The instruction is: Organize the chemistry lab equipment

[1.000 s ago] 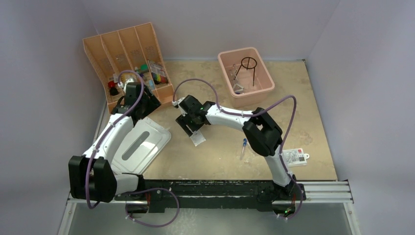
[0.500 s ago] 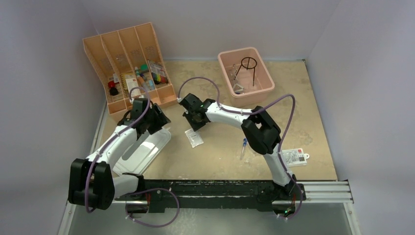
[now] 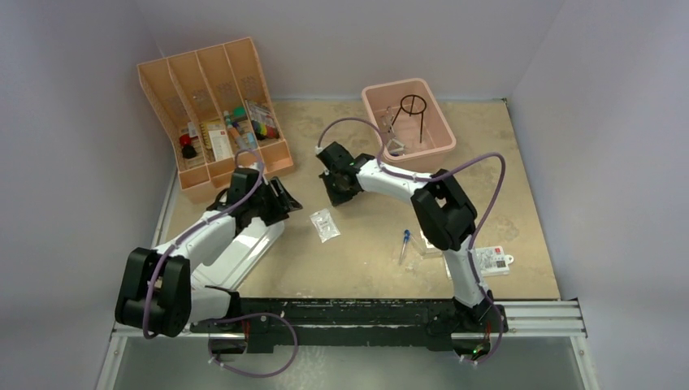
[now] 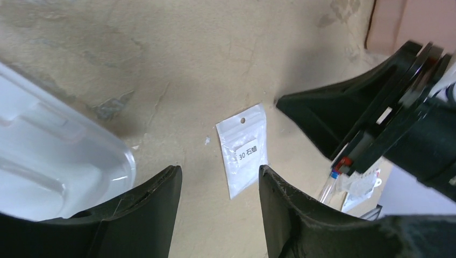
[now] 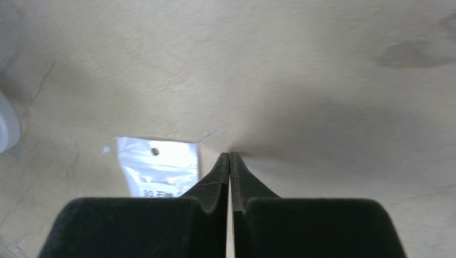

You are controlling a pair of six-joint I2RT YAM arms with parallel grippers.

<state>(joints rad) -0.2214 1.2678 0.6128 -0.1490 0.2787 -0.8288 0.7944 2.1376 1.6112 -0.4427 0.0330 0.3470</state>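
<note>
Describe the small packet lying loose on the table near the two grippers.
The packet is a small, flat, translucent plastic bag with a round hang hole at one end and a label reading "30" plus some characters. It lies flat on the tan table with nothing touching it. Its contents cannot be made out.

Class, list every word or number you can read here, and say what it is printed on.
"30 石", then one blurred character: on the clear packet.
White card: red print, too small to read.
Labels in the orange tray: too small to read.
</note>
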